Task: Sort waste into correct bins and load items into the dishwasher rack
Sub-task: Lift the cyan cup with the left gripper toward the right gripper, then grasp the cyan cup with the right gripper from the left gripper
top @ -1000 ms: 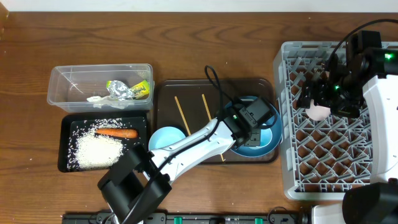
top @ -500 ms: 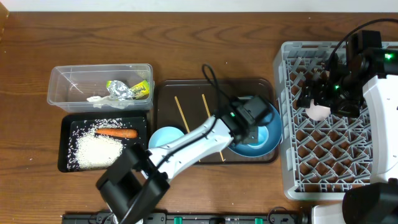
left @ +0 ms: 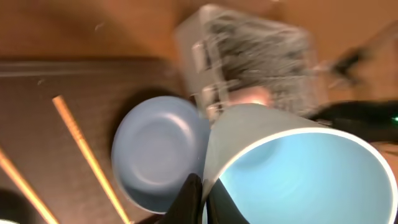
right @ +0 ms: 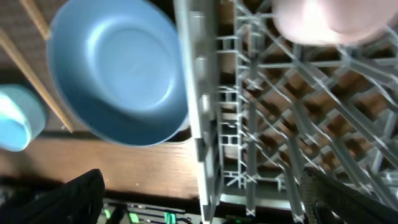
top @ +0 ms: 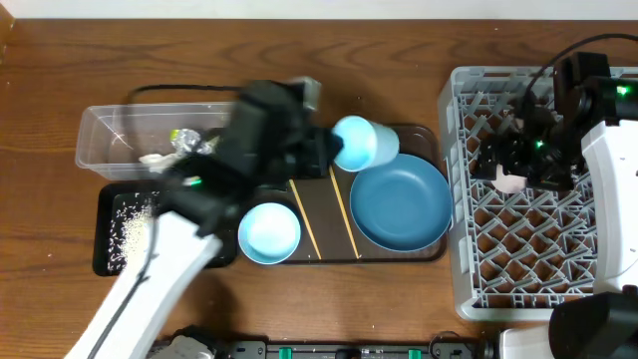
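My left gripper (top: 335, 150) is shut on the rim of the small light blue cup (top: 365, 142), which it holds in the air above the brown tray's far edge. In the left wrist view the fingers (left: 190, 198) pinch the cup (left: 298, 174) wall. On the tray lie the large blue plate (top: 399, 204), the pale blue bowl (top: 269, 232) and two chopsticks (top: 342, 209). My right gripper (top: 518, 160) hangs open over the grey rack (top: 538, 289), just above the pink cup (top: 510, 181) lying in it. The pink cup (right: 323, 22) lies beyond the spread fingers (right: 74, 193).
The clear tub (top: 110, 135) at the left holds a shiny wrapper (top: 185, 138) and a white napkin (top: 153, 158). In front of it the black tray (top: 105, 239) holds rice (top: 128, 224). My raised left arm hides part of both. The brown serving tray (top: 419, 132) sits mid-table.
My left gripper shut on the light blue cup, lifted it off the blue plate and swung up and to the left. The right gripper stayed open over the rack.
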{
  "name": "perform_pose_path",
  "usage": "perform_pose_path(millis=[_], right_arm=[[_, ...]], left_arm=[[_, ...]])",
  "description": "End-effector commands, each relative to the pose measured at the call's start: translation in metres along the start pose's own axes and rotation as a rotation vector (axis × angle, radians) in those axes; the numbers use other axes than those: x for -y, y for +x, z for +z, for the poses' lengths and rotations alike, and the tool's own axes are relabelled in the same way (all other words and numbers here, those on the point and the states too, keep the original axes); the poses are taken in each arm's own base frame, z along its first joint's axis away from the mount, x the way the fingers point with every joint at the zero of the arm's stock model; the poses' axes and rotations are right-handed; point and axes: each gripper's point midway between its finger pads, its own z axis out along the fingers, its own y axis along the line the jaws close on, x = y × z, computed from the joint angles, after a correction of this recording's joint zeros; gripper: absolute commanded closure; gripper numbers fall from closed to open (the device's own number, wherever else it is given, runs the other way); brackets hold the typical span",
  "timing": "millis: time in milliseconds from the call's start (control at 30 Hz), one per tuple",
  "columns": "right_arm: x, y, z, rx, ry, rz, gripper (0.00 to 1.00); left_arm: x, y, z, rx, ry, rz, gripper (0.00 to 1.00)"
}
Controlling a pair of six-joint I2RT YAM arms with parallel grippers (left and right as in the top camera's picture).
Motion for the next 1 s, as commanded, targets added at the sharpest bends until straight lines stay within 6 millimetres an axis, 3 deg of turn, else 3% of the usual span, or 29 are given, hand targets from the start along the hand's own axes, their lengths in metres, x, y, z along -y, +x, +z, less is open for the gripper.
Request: perform_pose_path(millis=[0,67,233,367,667,967], right_arm=[[-0.048,0.001,-0.006,0.036,-0.285,-0.244,0.01],[-0.083,0.005,-0.021,0.092,-0.497,-0.418,0.01],[-0.126,0.023,-0.055,0.218,-0.806,-0.655,0.01],[-0.135,0.020,-0.065,0.269,-0.879,-0.663,0.01],[-0.147,0.025,-0.067,0.271,-0.915,-0.702,0.01],[-0.172,0.037,-0.071,0.293,-0.991,-0.821,0.01]], left_arm=[[0.036,0.012,-0.028,-0.112,0.291,0.079,0.94],[0.044,0.015,-0.036,-0.148,0.384,0.096,0.94],[0.056,0.027,-0.036,-0.237,0.534,0.151,0.94],[0.049,0.027,-0.018,-0.270,0.536,0.140,0.94],[0.053,0.017,0.009,-0.302,0.646,0.154,0.94],[0.057,0.006,0.012,-0.262,0.656,0.179,0.94]])
